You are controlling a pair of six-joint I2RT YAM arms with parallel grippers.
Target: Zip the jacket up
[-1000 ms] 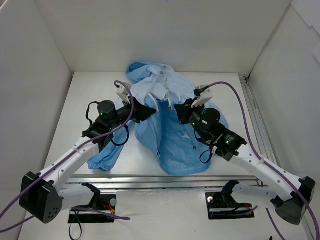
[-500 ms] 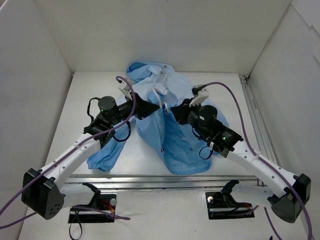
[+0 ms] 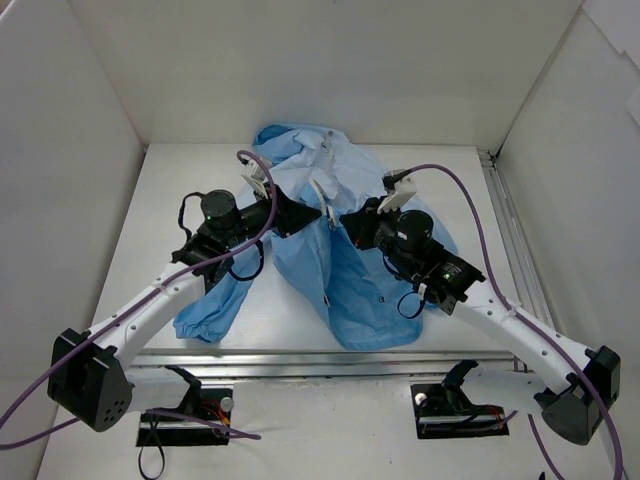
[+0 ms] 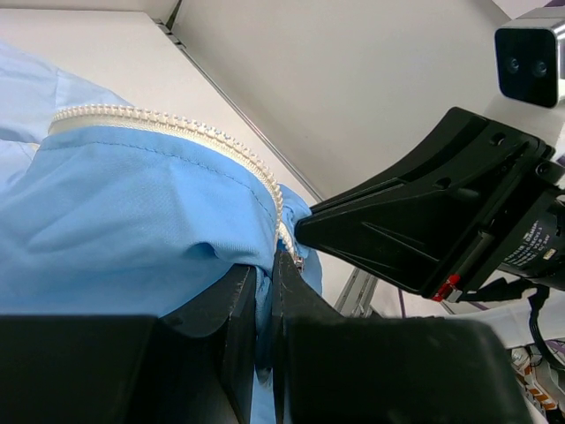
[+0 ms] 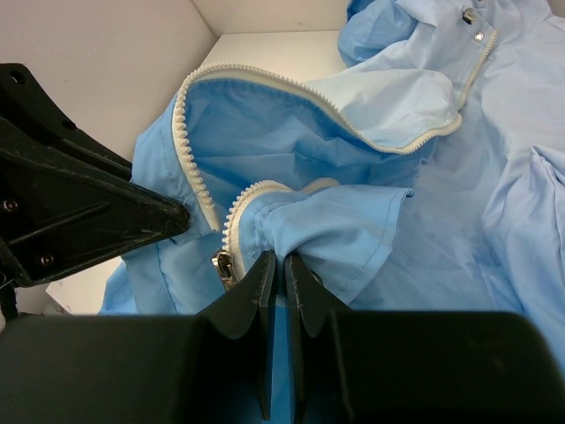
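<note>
The light-blue jacket lies crumpled in the middle of the table, hood toward the back wall. Its white zipper is open, with the metal slider beside my right jaws. My left gripper is shut on one front edge of the jacket, right by the zipper teeth. My right gripper is shut on the other front edge. The two grippers face each other, tips almost touching, holding the fabric lifted above the table.
White walls enclose the table on three sides. A metal rail runs along the right side and another along the front edge. One jacket sleeve trails toward the front left.
Both grippers have moved toward each other, bringing the two zipper edges together over the jacket's middle. The fabric has bunched up between them.
</note>
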